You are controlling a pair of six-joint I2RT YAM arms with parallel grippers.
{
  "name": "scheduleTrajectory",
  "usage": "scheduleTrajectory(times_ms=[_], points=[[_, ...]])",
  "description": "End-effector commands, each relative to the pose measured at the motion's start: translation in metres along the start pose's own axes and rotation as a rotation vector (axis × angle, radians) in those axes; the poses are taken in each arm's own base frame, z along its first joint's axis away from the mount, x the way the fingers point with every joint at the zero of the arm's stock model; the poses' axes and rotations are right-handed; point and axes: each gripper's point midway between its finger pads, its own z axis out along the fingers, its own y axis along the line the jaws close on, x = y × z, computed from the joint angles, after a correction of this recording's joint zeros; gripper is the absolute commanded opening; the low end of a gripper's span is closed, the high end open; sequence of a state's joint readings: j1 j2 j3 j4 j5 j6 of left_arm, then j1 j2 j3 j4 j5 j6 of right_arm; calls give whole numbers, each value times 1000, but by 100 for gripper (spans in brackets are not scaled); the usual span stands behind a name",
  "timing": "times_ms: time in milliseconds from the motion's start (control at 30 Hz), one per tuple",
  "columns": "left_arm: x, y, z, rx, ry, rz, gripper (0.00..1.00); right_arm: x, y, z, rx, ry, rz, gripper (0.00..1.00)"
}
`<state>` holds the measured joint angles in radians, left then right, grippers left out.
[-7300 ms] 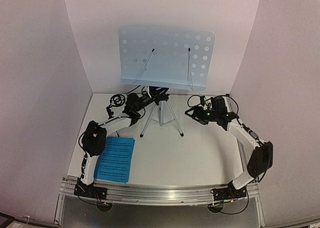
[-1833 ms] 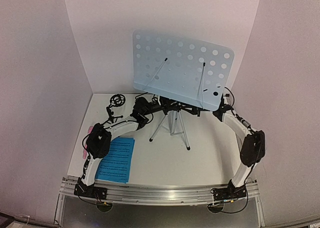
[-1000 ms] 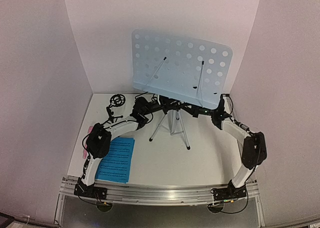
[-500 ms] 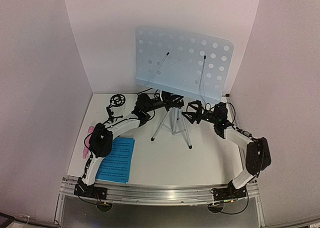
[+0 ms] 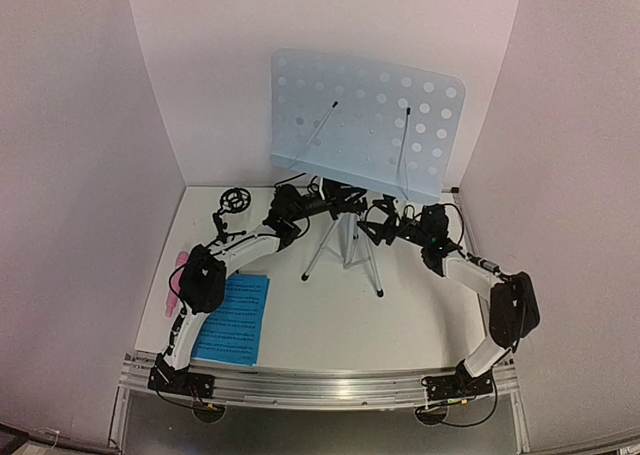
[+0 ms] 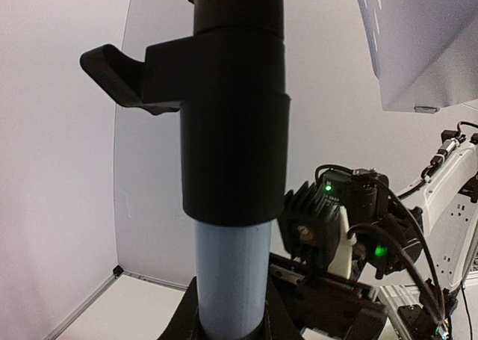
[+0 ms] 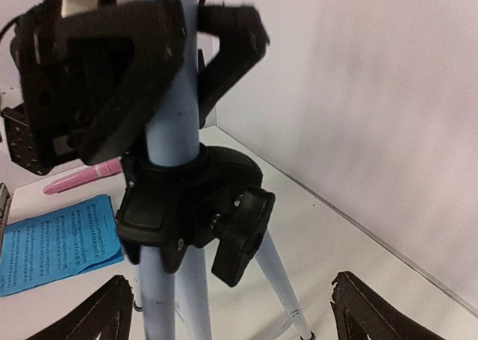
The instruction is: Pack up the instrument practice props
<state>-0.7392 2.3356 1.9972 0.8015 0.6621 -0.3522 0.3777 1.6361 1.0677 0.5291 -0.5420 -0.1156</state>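
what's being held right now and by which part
The left claw grips the music stand by its pole, just below the black collar. The right claw is open near the pole, holding nothing.

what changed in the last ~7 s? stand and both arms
The music stand shifted to the right; it tipped toward flat about two seconds ago and is back upright. The right gripper reached up to its right edge, then dropped level with the pole, jaws open, not gripping. Unchanged: left gripper clamped on the pole, blue sheet, small mic stand.
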Motion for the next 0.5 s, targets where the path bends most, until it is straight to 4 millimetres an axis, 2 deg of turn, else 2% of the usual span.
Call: scheduleTrajectory(times_ms=[0,67,233,467], points=[[-92,-33,3,61,-200,100,0,-3,15,35,2,-30,-68,90],[-89,-35,3,77,-189,86,0,-3,12,43,20,-44,-57,91],[-88,-37,2,82,-182,69,0,4,2,49,55,-50,-54,90],[-93,-37,6,71,-208,64,0,5,4,64,107,-51,-27,84]])
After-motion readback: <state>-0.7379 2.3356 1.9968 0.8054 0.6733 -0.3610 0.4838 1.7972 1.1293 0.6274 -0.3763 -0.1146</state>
